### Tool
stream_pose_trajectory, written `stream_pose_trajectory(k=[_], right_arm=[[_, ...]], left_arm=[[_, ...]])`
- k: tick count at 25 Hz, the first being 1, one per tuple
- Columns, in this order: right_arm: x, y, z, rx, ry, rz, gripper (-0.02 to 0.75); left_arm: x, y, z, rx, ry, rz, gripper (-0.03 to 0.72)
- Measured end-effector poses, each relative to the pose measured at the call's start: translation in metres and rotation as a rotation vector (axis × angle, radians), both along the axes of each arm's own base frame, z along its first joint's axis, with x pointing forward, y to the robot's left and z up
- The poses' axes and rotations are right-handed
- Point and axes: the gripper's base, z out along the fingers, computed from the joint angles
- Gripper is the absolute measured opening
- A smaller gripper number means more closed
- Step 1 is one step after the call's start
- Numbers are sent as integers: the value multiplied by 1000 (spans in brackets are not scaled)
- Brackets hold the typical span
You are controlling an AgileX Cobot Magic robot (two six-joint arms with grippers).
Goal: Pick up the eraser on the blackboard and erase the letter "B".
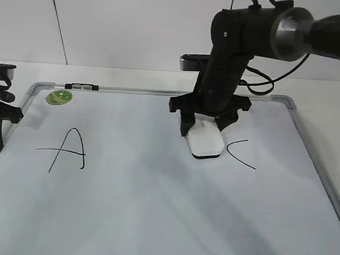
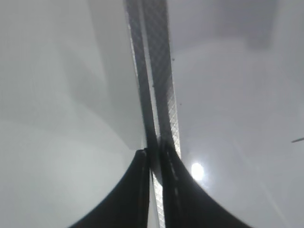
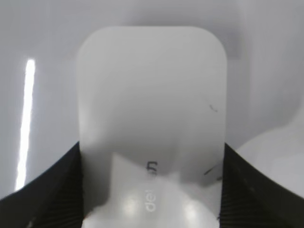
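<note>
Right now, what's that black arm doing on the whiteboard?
The right arm's jaws are closed on the sides of the white eraser, which rests flat on the whiteboard, between a drawn "A" and a curved "C". No "B" is visible there, so it is either wiped or under the eraser. The left gripper sits shut over the board's left frame edge, idle.

Black letter "A" (image 1: 68, 149) drawn at left, open curved "C" (image 1: 240, 153) at right, small marker (image 1: 81, 87) laid along far frame, white desk (image 1: 132, 78) behind.
</note>
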Motion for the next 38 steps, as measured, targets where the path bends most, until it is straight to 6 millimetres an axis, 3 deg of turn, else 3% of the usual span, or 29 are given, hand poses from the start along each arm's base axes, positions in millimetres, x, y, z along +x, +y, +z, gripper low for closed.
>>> stream_pose_trajectory(k=[5, 11, 17, 26, 30, 38], right_arm=[[-14, 27, 0, 21, 11, 52, 519], [-21, 39, 1, 33, 18, 76, 519], [-17, 31, 0, 18, 14, 59, 519], [7, -16, 1, 7, 9, -56, 519], [8, -17, 1, 4, 11, -60, 519], [-3, -2, 1, -18, 39, -16, 519]], left_arm=[[0, 0, 0, 0, 2, 0, 21], [0, 0, 0, 0, 2, 0, 21], [0, 0, 0, 0, 2, 0, 21], [0, 0, 0, 0, 2, 0, 21], [0, 0, 0, 0, 2, 0, 21], [0, 0, 0, 0, 5, 0, 21]])
